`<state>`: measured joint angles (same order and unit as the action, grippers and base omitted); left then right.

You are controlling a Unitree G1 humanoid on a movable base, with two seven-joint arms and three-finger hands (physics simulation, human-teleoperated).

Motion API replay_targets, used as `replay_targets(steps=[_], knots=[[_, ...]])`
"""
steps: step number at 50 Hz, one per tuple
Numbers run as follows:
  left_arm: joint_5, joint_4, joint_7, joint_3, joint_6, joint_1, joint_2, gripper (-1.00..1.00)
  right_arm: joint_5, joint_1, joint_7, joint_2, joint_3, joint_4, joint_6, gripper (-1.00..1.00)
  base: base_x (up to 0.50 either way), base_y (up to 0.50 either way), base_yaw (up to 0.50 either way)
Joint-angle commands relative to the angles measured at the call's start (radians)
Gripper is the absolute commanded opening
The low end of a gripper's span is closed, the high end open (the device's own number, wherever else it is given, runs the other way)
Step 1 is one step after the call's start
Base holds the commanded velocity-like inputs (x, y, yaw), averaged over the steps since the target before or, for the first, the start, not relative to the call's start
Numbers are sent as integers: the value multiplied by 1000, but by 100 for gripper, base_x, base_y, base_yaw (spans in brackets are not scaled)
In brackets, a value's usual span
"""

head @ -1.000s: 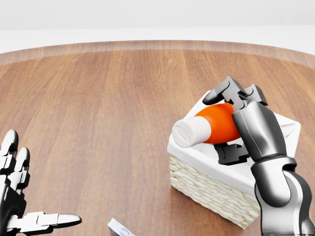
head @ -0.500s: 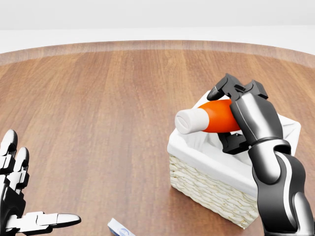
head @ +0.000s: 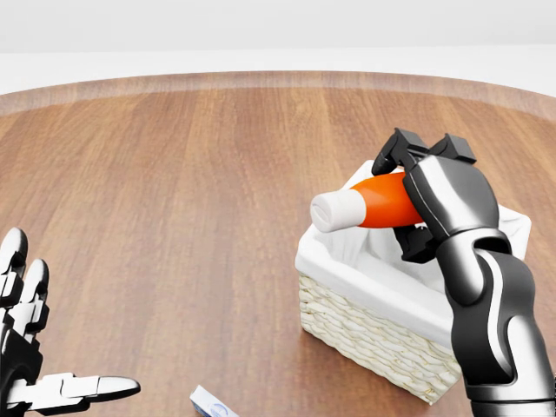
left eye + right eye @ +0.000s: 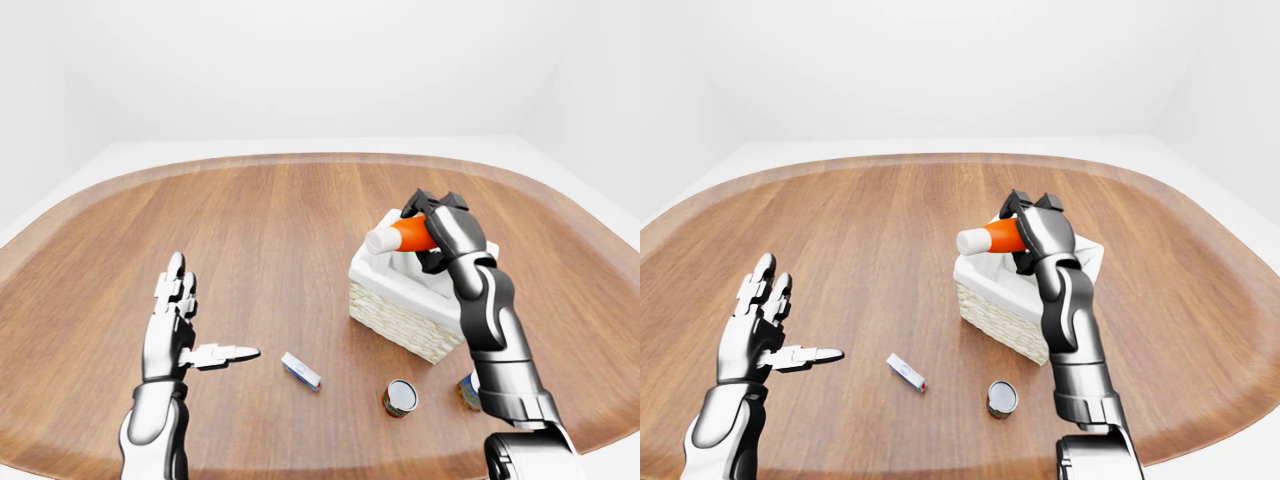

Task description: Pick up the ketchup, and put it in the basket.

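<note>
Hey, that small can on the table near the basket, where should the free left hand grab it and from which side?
Judging by its pose, the can stands upright with its round top facing up, so grip its side wall from above. The left hand is open and should come from the view's left, since the right hand's arm crowds the other side.

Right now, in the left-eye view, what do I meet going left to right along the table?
Left hand → small white packet → can; up the picture, the basket, with the ketchup held above it by the right hand.
</note>
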<state>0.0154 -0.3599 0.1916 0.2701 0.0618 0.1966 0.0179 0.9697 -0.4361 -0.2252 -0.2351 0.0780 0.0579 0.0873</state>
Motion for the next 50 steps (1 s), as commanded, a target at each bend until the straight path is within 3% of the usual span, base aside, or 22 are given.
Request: replay_targets(steps=[1, 14, 29, 44, 50], knots=[[5, -10, 3, 4, 7, 2, 0, 100, 27, -39, 29, -3, -6, 48, 0, -100, 0, 0, 0], [6, -9, 6, 7, 7, 2, -3, 100, 44, -72, 91, -18, -11, 156, 0, -100, 0, 0, 0], [13, -19, 9, 13, 13, 5, -3, 100, 56, -80, 81, -13, -12, 163, 0, -100, 0, 0, 0], [2, 4, 4, 2, -6, 4, -4, 100, 51, -64, 87, -24, -4, 167, 0, -100, 0, 0, 0], [6, -10, 5, 4, 1, 9, -4, 100, 50, -41, 78, -35, 9, 141, 0, -100, 0, 0, 0]])
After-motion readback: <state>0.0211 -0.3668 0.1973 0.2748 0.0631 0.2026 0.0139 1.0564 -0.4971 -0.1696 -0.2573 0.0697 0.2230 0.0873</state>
